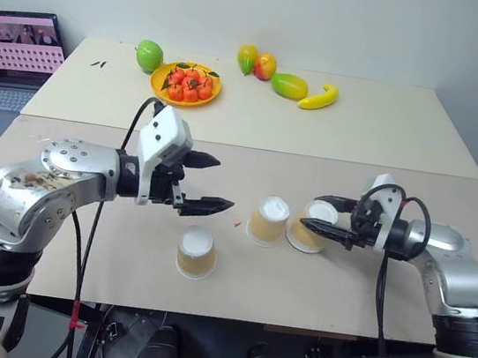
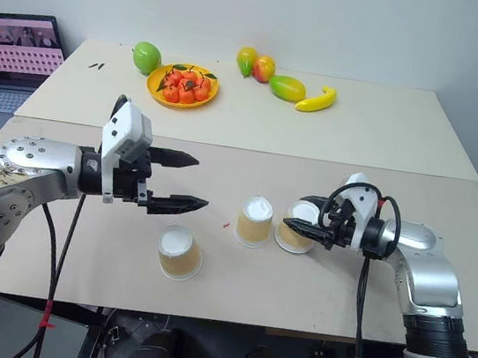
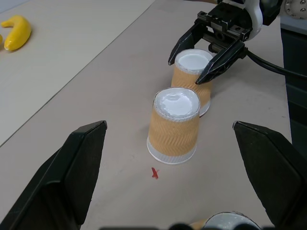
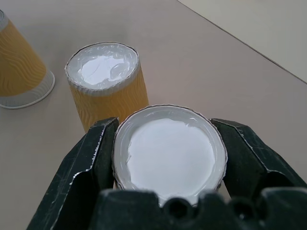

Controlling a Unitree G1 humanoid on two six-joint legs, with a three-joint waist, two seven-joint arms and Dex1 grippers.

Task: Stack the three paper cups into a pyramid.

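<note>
cups point(image 1: 268, 220) – all three upside down, axes upright, on table point(image 1: 340, 282) | right end effector point(image 1: 330, 217) – clamped on rightmost cup | left end effector point(image 1: 209, 182) – spread wide, empty

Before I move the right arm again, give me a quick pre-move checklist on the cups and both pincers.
1. Right pincer shut on the right cup: ok.
2. Held cup upside down, white base up: ok.
3. Middle cup upside down and upright beside the held cup: ok.
4. Held cup touching the middle cup: cannot tell.
5. Left pincer open and holding nothing: ok.
6. Third cup standing apart, nearer the robot, not yet on top: ok.
</note>
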